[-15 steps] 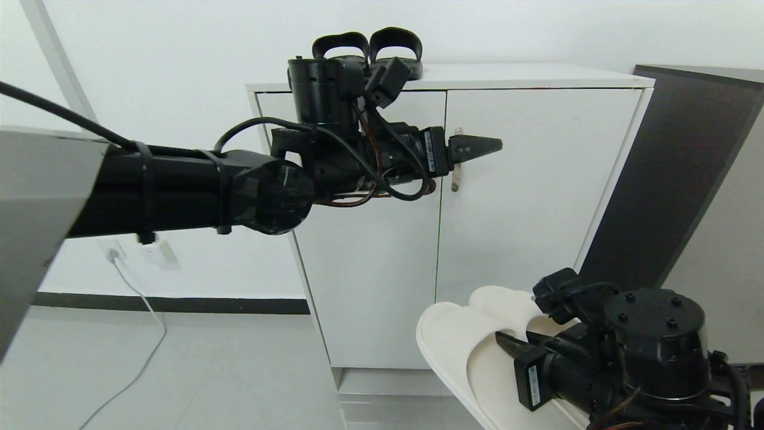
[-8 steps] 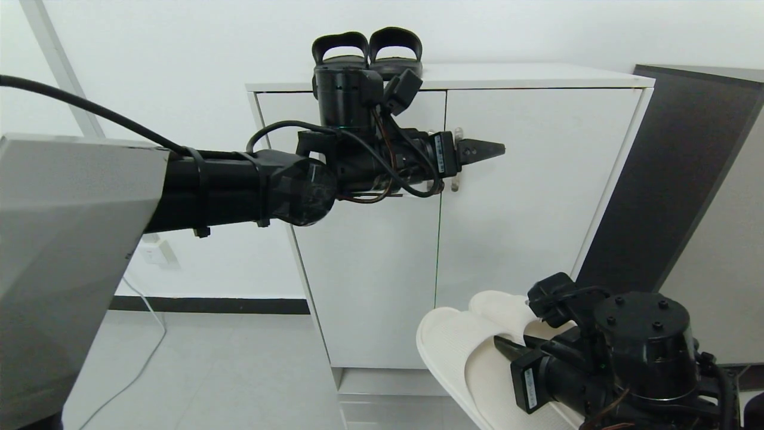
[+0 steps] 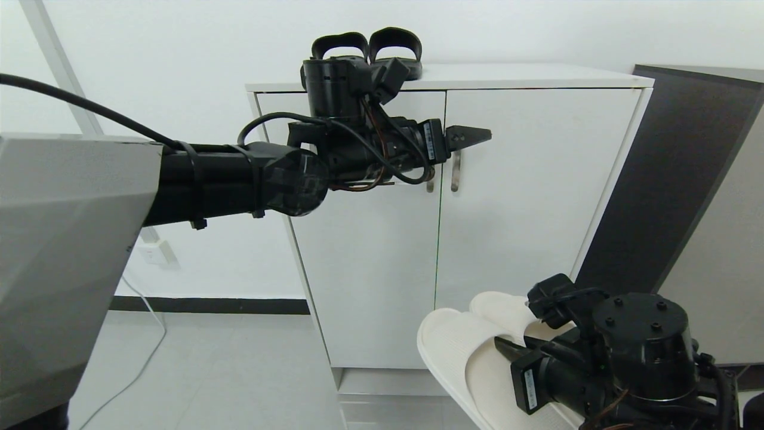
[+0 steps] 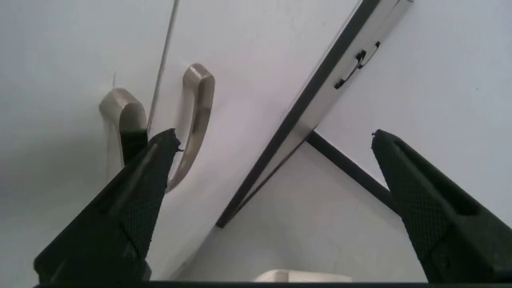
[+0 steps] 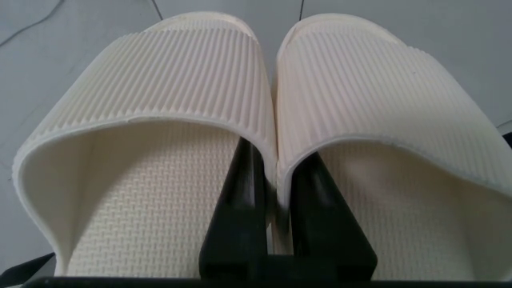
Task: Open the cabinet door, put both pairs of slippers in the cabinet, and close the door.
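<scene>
The cabinet point(image 3: 537, 239) was shut, with both doors flat, so the first step was not done yet. My left arm point(image 3: 227, 185) had pushed out toward the doors and then come back a little, so it ended about as high as it was a moment before. My right arm point(image 3: 644, 352) had hardly moved at all. It waited low down in front of the right door. The white slippers point(image 3: 459, 352) were up off the floor there, and the right gripper point(image 3: 501, 343) was squeezed tight on the inner sides of both. The black slippers point(image 3: 367, 48) sat on top of the cabinet, near its left end, not picked up yet. The left gripper point(image 3: 480, 135) had its fingers spread wide apart with nothing between them. It hung in front of the top of the two handles point(image 3: 455, 170), where the doors meet, and I do not think it touched them. The handles showed below it, where it had covered them before. I think the gripper was not on a handle yet, so I would have to bring it over to hook one and pull.
</scene>
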